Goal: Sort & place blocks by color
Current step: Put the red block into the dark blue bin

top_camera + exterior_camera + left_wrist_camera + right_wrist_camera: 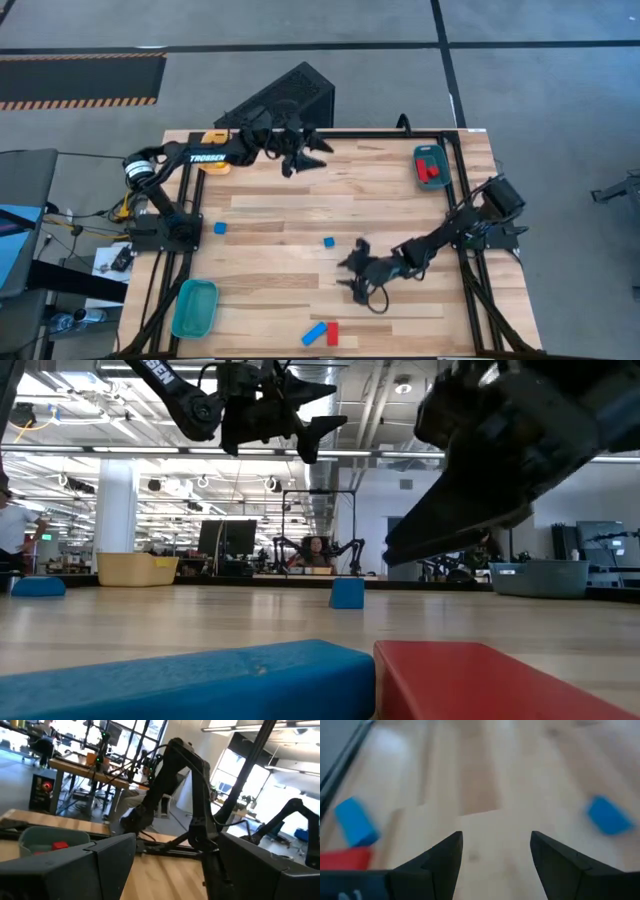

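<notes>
Small blue blocks lie flat on the wooden table: one cube [328,241] mid-table and another [220,228] toward the left. A blue bar [315,333] and a red block [332,333] sit side by side at the near edge. More red blocks [432,172] lie in the teal tray [428,152] at the far right. My right gripper [346,276] hangs open low over bare wood, between the middle cube [609,815] and the blue bar [355,821]. My left gripper [310,153] stands open and level, high over the far edge.
A second teal tray [193,307] sits at the near left corner. A yellow tray [214,166] at the far left is partly under my left arm. A black frame rail [400,134] runs along the far and right edges. Bare wood spans the table's middle.
</notes>
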Robot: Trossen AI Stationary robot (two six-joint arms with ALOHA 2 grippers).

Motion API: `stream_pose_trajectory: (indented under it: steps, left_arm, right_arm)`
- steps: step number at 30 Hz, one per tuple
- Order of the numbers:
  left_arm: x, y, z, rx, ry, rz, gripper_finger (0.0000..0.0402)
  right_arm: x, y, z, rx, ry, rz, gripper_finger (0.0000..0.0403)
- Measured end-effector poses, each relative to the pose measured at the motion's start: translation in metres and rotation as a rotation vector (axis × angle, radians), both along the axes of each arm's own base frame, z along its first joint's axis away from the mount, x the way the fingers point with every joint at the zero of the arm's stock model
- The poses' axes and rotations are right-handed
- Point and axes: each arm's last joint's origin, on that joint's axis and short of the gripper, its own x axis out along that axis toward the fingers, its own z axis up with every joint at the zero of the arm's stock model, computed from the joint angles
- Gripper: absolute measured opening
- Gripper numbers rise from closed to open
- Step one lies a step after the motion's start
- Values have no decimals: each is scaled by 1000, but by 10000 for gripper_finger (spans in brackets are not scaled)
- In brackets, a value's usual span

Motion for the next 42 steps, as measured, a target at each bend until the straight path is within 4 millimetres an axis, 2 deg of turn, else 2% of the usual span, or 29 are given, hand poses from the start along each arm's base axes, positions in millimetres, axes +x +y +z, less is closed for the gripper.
stream_pose_trajectory:
  steps: [4, 8, 15, 20, 28, 31, 37, 42]
  left_arm:
    - [-6, -32, -4, 18, 7, 6, 274]
    - [-25, -71, 1, 54, -1, 67, 274]
    - [-68, -142, 8, 156, 121, 359, 274]
    - [-92, -174, 14, 207, 197, 555, 274]
    - [-104, -197, 10, 241, 264, 670, 274]
    - [-105, -201, 9, 223, 280, 667, 274]
    - [-106, -207, 6, 215, 298, 641, 274]
    - [-108, -210, 6, 226, 307, 629, 274]
  right_arm:
    - [8, 25, 3, -41, -3, 184, 255]
    - [14, 44, 0, -107, 1, 376, 255]
    - [43, 68, -4, -133, -33, 586, 255]
    - [53, 76, -14, -154, 86, 658, 255]
    - [44, 74, -19, -169, 277, 663, 225]
    - [35, 63, -15, -192, 400, 625, 206]
    - [26, 41, 9, -204, 489, 568, 166]
    - [14, 27, 43, -257, 486, 509, 149]
